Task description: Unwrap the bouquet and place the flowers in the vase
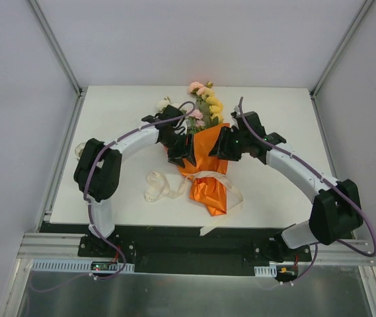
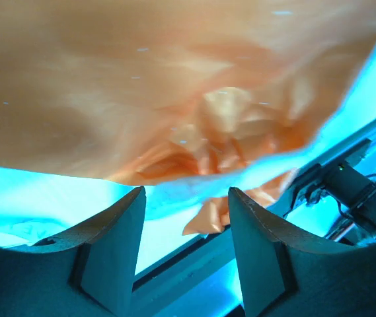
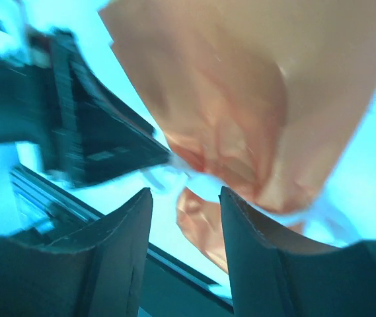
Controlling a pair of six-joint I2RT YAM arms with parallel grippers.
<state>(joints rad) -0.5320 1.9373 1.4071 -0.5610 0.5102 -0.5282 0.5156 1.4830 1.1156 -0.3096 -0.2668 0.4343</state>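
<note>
Centrally on the white surface (image 1: 273, 112) lies the bouquet (image 1: 209, 173). Its orange paper cone points with the tip to the near edge and stops just before it. The flowers (image 1: 207, 102) look out at the wide end, toward the far edge, with no bare surface behind them. The cream ribbon (image 1: 163, 186) crosses the narrow part of the cone and lies in loose curls on its left; one end reaches the near edge.

The left claw (image 1: 178, 152) stands at the left rim of the cone mouth and the right claw (image 1: 223, 146) at the right rim, both above the paper, the right one well clear of it. In the wrist views the fingers (image 2: 118, 231) of the left claw are spread with nothing between them, the paper just beyond. The fingers (image 3: 125, 231) of the right claw are spread too and pinch nothing.

The vase (image 1: 79, 150) stands near the left edge, mostly hidden behind the left arm. The right part of the surface gives the most open room.
</note>
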